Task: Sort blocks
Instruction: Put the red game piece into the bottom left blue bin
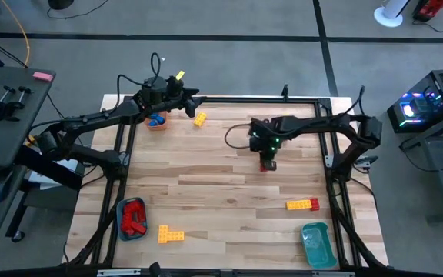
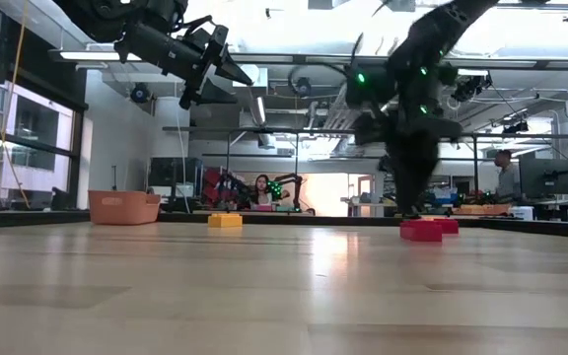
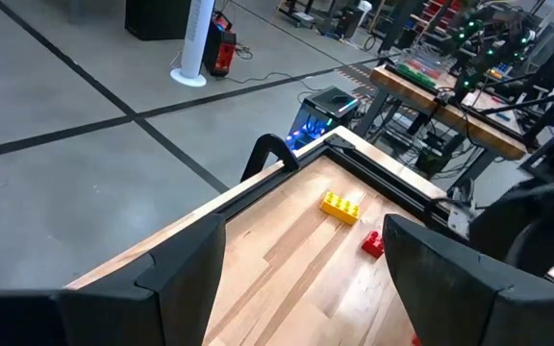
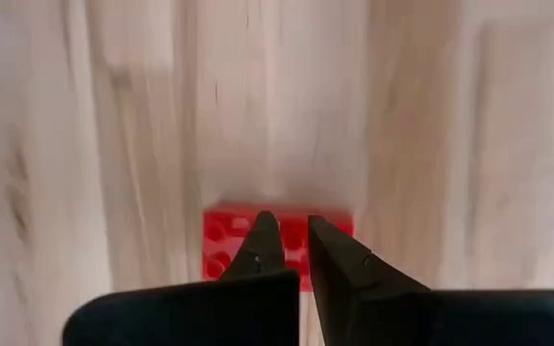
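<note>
Holding red blocks (image 1: 134, 218), blue tray (image 1: 131, 219) — right gripper (image 4: 291, 252) nearly clenched over red block (image 4: 277, 252).

The middle of the worktop (image 1: 221, 196) lies bare between the red brick (image 1: 268, 165) under the right gripper (image 1: 268, 159) and the yellow bricks (image 1: 170, 235) near the front edge (a black frame (image 1: 229, 99) rims the far side).

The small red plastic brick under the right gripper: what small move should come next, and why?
Probably open the fingers a little, then lower. The right gripper hangs right over the small red plastic brick on the wooden table, fingers nearly together, not yet around it.
</note>
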